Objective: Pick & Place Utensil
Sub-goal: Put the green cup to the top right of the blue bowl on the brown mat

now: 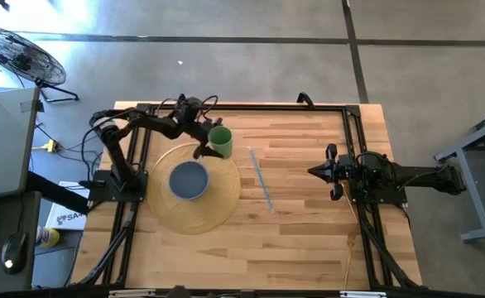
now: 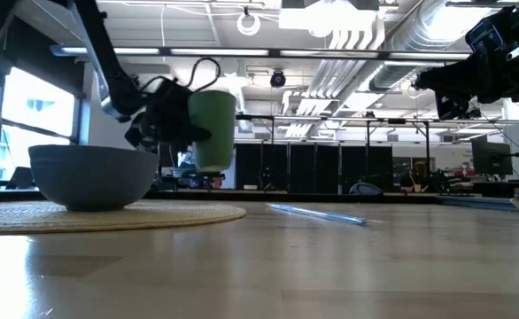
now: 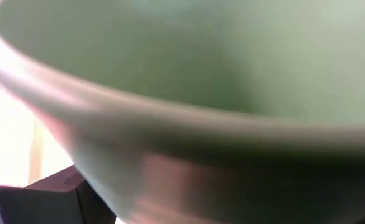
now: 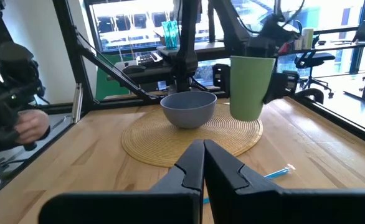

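The green cup (image 1: 220, 141) is being held in the jaws of the left gripper (image 1: 203, 137), lifted clear of the table (image 1: 309, 240) and kept upright, just past the edge of the woven placemat (image 1: 218, 203); it is probably being carried this way so that it can be set down standing as a holder. The blue-grey bowl (image 1: 189, 180) is being left at the placemat's middle. The utensil, a thin pale-blue straw-like stick (image 1: 261, 178), is lying flat on the bare wood between the two arms, its long axis running roughly from the table's far side toward its near side. The right gripper (image 4: 202, 163) is being kept waiting well apart on the right, jaws closed on nothing.
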You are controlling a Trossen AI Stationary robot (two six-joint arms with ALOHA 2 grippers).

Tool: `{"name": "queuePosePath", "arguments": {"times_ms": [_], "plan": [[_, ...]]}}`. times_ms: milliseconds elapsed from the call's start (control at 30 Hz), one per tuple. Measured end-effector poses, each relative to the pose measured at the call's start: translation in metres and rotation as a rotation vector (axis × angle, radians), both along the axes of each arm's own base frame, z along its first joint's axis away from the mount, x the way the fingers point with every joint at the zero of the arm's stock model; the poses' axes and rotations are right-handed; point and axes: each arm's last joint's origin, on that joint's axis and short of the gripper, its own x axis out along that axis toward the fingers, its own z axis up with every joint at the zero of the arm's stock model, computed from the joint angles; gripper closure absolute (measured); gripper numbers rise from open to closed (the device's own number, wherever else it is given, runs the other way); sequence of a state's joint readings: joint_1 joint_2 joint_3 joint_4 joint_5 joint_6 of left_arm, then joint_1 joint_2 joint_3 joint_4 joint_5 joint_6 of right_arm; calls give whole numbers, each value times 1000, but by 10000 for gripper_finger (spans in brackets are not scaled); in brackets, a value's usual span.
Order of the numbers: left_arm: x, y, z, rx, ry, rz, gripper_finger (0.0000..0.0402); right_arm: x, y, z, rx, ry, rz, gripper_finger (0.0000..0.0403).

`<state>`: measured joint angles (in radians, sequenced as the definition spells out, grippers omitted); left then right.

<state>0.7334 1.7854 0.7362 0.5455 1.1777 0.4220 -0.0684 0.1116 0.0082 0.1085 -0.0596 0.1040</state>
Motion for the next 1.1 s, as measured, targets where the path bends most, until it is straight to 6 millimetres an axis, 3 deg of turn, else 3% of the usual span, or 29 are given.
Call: {"name": "queuePosePath", "arguments": {"times_ms": [267,1100], "plan": [[18,15,-25,-91,29,-127,65,0,0,0,0,0,0,402],[7,12,-42,39,112,-91,65,0,0,0,0,1,0,402]]}}
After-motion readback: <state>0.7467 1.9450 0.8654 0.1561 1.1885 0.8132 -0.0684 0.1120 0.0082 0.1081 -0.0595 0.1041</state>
